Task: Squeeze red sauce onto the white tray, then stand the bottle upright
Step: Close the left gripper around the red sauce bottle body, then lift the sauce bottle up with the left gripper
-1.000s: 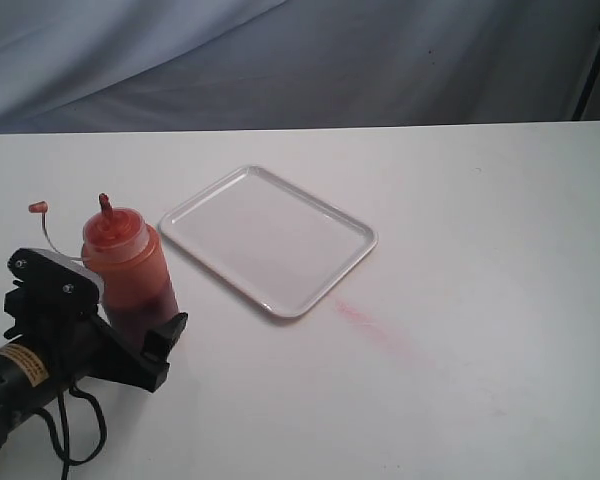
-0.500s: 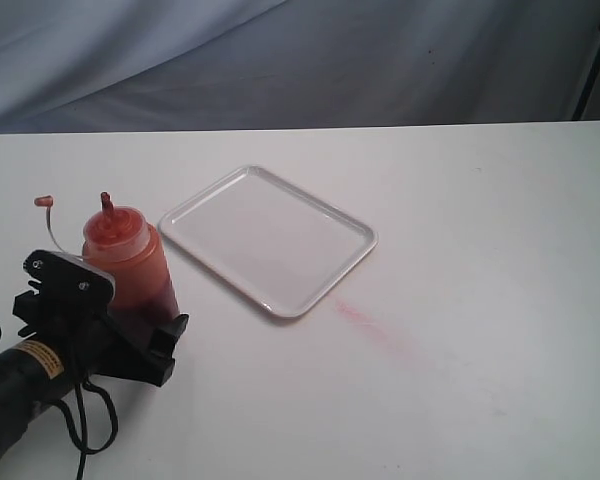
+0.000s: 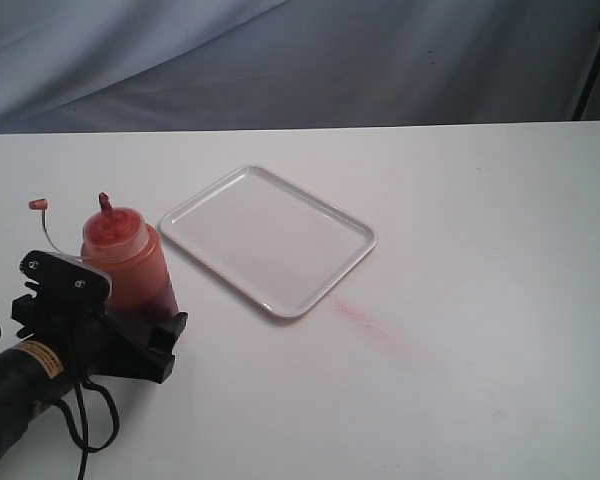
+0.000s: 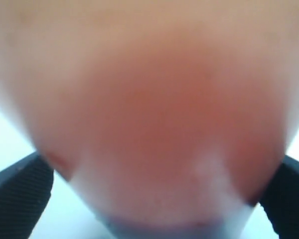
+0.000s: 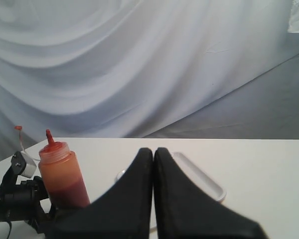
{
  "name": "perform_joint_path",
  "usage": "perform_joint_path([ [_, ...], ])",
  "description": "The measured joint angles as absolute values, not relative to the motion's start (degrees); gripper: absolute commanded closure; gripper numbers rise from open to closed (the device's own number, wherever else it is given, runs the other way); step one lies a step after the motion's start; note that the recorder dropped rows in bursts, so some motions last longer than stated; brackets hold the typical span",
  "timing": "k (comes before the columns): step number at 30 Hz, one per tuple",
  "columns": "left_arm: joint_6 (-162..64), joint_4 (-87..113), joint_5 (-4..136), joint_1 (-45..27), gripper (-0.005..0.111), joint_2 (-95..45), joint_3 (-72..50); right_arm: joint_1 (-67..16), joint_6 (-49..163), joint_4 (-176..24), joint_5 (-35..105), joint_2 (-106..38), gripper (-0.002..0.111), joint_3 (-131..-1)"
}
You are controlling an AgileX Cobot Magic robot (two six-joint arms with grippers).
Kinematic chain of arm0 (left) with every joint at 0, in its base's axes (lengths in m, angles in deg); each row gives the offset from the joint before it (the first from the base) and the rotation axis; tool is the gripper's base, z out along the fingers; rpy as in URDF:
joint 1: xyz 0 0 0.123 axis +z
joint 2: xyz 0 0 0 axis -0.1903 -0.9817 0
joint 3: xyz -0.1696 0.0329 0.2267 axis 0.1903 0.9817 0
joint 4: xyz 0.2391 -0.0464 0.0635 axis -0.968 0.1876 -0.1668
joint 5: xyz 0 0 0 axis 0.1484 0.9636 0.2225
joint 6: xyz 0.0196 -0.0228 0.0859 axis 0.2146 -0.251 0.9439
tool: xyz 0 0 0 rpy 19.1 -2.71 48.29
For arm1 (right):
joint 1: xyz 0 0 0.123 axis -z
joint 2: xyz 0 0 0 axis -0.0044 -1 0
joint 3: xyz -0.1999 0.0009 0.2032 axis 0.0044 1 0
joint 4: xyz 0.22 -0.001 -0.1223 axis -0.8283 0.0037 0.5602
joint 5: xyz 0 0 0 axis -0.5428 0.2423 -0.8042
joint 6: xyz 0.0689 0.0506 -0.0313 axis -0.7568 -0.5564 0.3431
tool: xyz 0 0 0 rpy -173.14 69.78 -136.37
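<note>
The bottle stands upright on the white table, its long axis vertical and its narrow red nozzle pointing straight up. It sits near the table's left side in the exterior view, just beside the near-left corner of the white tray but apart from it. The tray lies flat, turned at an angle to the table edge.

The bottle is a translucent orange-red cylinder with a domed top. The red sauce shows darker through its lower part. A small red cap hangs off to one side on a thin tether. A faint pink smear marks the table beyond the tray's near corner.

The left arm reaches in low from the lower left, and the left gripper is level with the bottle's base. Its jaws are spread wide with the bottle between them. In the left wrist view the blurred bottle fills the gap between the 2 ribbed black fingers; whether they press on it cannot be told.

The right gripper is out of the exterior view. Its wrist view shows it held above the table, facing the bottle and tray, with its 2 jaws closed together on nothing.
</note>
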State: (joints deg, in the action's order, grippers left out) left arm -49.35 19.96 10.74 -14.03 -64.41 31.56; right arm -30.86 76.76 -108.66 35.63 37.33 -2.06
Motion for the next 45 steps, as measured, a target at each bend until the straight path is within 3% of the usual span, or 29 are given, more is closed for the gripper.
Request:
perform_joint_path([
  [11, -56.52, 10.97, 16.97, -8.18, 0.002, -64.45, 27.75, -30.86, 76.98, -108.66, 35.63, 37.33, 0.108, -2.06],
  [33, -55.86, 13.48, 16.86, -8.05, 0.003, -64.45, 27.54, -30.86, 77.2, -108.66, 35.63, 37.33, 0.108, -2.06],
  [35, -55.86, 13.48, 16.86, -8.05, 0.008, -64.55, 27.54, -30.86, 77.2, -108.66, 35.63, 37.33, 0.108, -2.06],
  [40, -55.86, 12.52, 17.95, -8.05, 0.042, -67.21, 24.34, -30.86, 77.2, -108.66, 35.63, 37.33, 0.108, -2.06],
  [45, -55.86, 11.3, 19.09, -8.05, 0.063, -67.46, 23.81, -30.86, 77.2, -108.66, 35.63, 37.33, 0.108, -2.06],
])
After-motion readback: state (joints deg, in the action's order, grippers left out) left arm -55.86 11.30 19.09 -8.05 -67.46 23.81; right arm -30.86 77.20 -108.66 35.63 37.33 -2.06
